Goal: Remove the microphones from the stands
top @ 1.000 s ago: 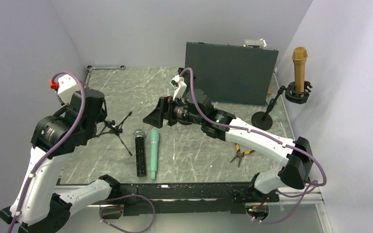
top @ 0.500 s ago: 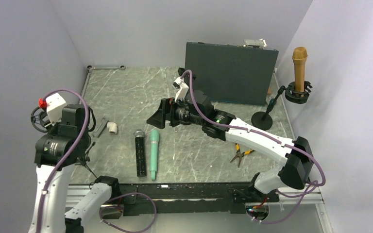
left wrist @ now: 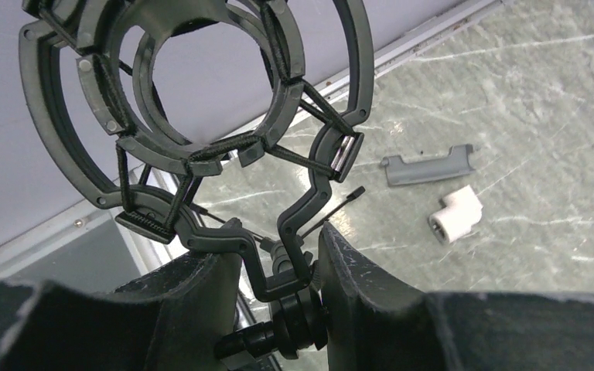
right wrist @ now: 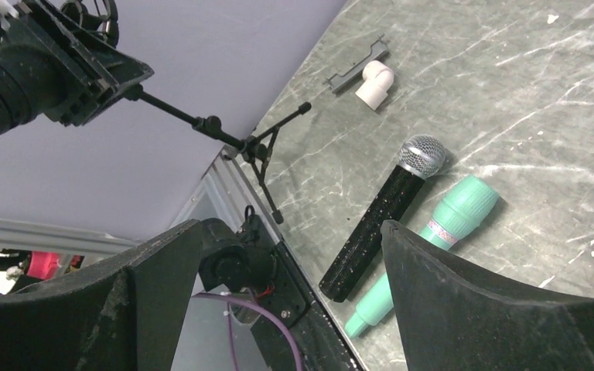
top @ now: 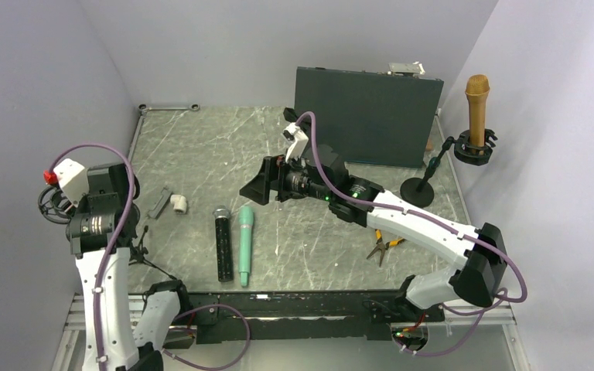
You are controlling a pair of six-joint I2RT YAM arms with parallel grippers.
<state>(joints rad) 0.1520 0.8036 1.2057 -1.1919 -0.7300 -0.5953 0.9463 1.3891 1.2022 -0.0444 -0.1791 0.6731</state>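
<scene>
A gold microphone (top: 477, 104) stands upright in a shock mount on a black desk stand (top: 418, 191) at the back right. A black microphone (top: 223, 243) and a green microphone (top: 244, 243) lie side by side on the table; both also show in the right wrist view, the black one (right wrist: 387, 212) and the green one (right wrist: 452, 224). My left gripper (left wrist: 278, 255) is shut on the joint of a small tripod stand with an empty shock mount (left wrist: 193, 85), held up by the left wall (top: 49, 202). My right gripper (top: 254, 185) is open and empty above mid-table.
A dark panel (top: 367, 116) stands upright at the back. Yellow-handled pliers (top: 383, 247) lie at the right front. A grey clip (top: 160, 202) and a white elbow fitting (top: 179, 204) lie at the left. A metal bar (top: 168, 108) lies at the back left corner.
My left arm has swung the tripod stand left and down, uncovering the grey clip and white fitting. My right gripper has shifted slightly right, still open.
</scene>
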